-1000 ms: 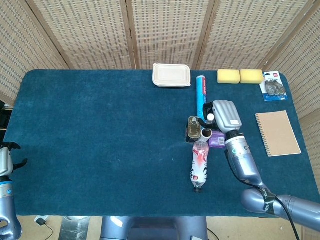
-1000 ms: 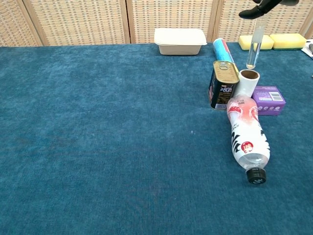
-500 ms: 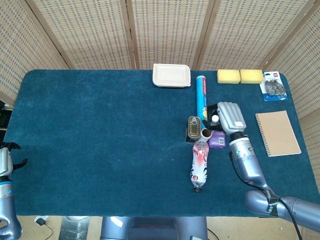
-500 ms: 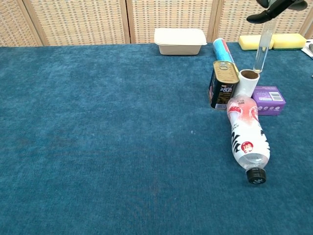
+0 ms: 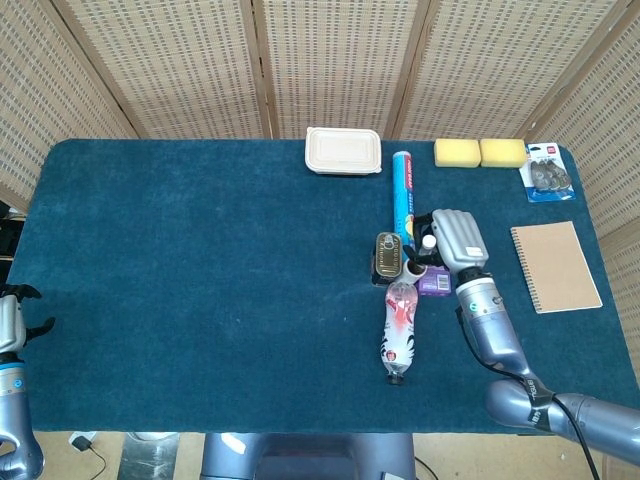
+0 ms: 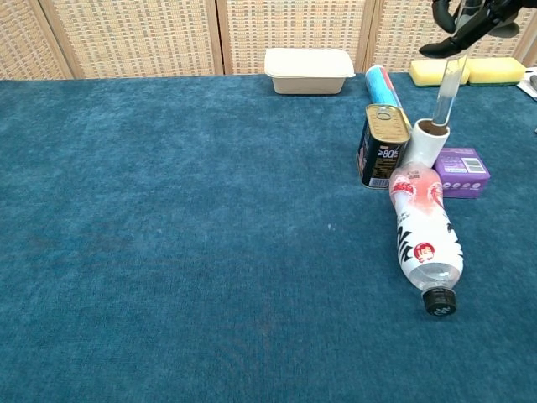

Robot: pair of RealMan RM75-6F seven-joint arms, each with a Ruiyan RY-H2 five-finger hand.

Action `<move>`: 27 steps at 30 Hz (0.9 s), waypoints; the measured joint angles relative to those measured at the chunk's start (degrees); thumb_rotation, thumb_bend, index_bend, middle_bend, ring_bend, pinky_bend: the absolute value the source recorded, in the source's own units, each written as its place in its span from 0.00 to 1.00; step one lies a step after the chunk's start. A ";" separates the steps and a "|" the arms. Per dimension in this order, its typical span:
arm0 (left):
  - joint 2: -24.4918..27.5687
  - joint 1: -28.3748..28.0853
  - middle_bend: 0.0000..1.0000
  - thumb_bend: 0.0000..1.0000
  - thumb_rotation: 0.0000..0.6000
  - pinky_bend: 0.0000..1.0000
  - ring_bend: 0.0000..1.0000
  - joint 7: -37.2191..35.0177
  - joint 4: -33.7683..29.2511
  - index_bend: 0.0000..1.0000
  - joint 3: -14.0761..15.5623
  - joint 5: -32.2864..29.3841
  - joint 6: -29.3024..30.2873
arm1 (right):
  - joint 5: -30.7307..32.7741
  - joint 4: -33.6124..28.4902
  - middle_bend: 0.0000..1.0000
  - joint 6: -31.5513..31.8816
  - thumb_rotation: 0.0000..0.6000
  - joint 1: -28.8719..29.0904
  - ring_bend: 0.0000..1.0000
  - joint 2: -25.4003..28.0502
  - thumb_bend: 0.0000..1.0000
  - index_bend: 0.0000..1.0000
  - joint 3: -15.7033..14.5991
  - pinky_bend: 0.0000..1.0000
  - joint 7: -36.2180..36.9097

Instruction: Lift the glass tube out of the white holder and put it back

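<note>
Most of the task looks done: the right hand (image 6: 470, 21) pinches the top of the glass tube (image 6: 444, 91), whose lower end already sits in the mouth of the white holder (image 6: 422, 144); lowering fully and letting go remain. Clear, slender glass meets a matte, brown-lined cylinder on the napped blue tabletop (image 6: 168, 210). Far off, the left hand (image 5: 10, 320) seems spread, holding nothing.

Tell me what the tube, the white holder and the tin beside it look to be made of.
Tube: clear glass, the background shows through it. White holder: looks like matte cardboard or plastic with a brown inside; cannot tell which. Tin: metal, judging by its shiny gold top with a pull tab and dark printed sides.
</note>
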 measured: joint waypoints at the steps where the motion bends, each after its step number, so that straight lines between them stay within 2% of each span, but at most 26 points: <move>1: 0.00 -0.01 0.42 0.15 1.00 0.32 0.23 0.01 0.00 0.45 0.00 0.00 0.00 | -0.02 0.06 1.00 -0.06 1.00 0.03 1.00 -0.07 0.36 0.78 -0.01 0.88 0.04; 15: 0.03 0.00 0.42 0.15 1.00 0.32 0.23 -0.06 -0.01 0.45 0.01 0.00 -0.05 | -0.14 -0.51 1.00 -0.89 1.00 0.66 1.00 -0.82 0.36 0.78 -0.11 0.88 0.12; 27: 0.07 0.00 0.42 0.15 1.00 0.32 0.23 -0.11 -0.06 0.45 0.01 0.00 -0.09 | 0.89 0.96 1.00 -0.79 1.00 2.30 1.00 -4.91 0.36 0.78 -1.11 0.88 -2.73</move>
